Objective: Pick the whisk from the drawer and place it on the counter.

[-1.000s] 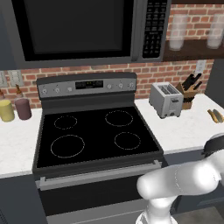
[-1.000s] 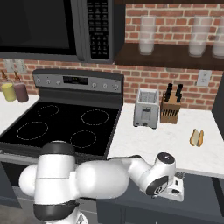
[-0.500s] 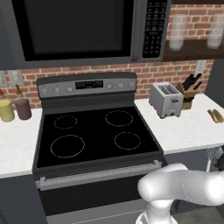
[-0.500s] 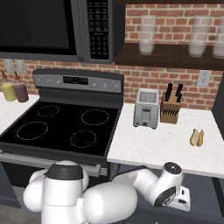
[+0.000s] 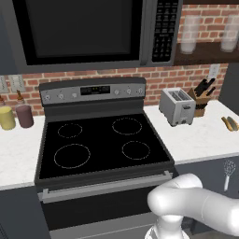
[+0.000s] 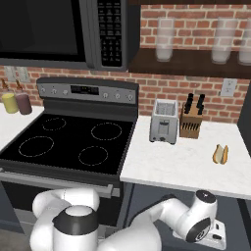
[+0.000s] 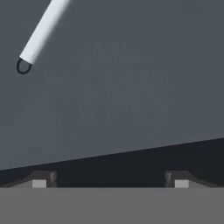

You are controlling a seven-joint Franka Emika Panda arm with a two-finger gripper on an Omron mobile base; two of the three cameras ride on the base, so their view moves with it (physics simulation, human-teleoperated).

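Swung lower and further right over the past second, white arm now reaching down below the surface [image 6: 181, 164] toward the open drawer right of the stove [image 5: 100, 144]. Pincer [image 7: 109, 181] spread wide, nothing between the fingertips [image 7: 41, 180], hovering above the drawer's dark grey floor. Whisk [image 5: 228, 172] lying in that drawer, below the surface edge and well right of the stove, wire head pointing away from the camera. Best handled, by this reading, with a shift toward the pale handle [image 7: 43, 28], jaws squared across it, then a straight descent before closing; a grab at the wire loops likely to slip. Hand view offering the handle's hanging ring, off to the upper left of the fingertips; left base view giving the whole utensil; right base view showing the wrist low beneath the surface.
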